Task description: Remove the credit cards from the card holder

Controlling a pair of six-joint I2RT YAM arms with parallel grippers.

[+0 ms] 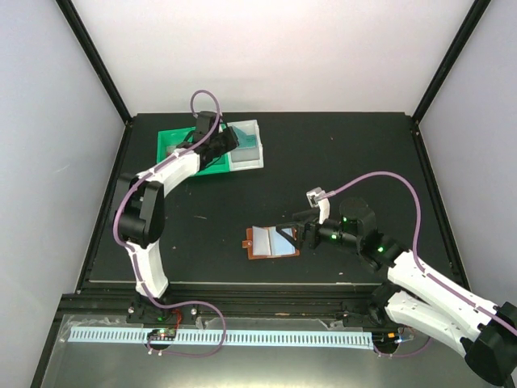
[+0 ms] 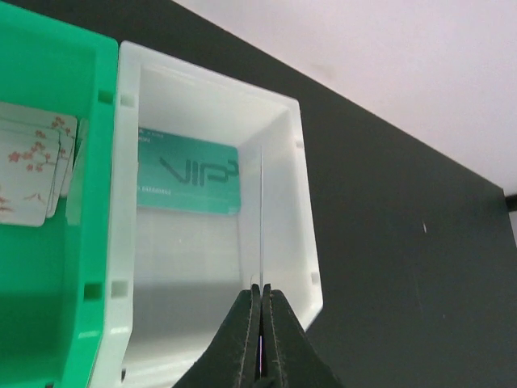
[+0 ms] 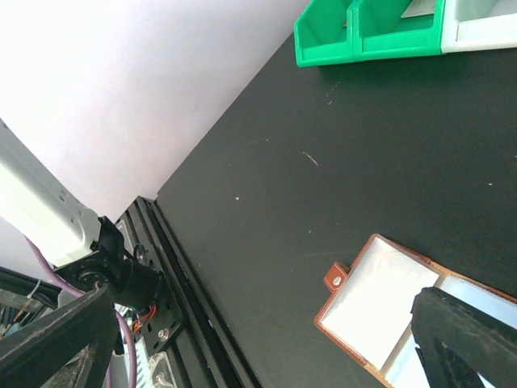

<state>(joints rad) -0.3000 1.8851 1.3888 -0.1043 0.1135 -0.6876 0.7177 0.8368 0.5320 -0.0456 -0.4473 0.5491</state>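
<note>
so the left gripper [image 2: 261, 289] is up in the upper left of the top view, clamped tight on a thin credit card [image 2: 262, 210] that shows edge-on in its wrist cam, hanging right over the white bin [image 2: 129, 202]. a teal vip card [image 2: 190, 174] is lying flat on the floor of that bin, and the green bin [image 2: 101, 162] touching its left side has some blossom cards [image 2: 32, 174] stacked in it. the card holder [image 1: 272, 242] sits just below the middle of the top view, opened out flat on the black table [image 1: 347, 162], pale pocket faces up, little tab on its left edge. the right gripper [image 1: 300, 233] is just at the holder's right edge with its fingers spread wide and nothing between them. can't tell if it actually touches the holder.
</note>
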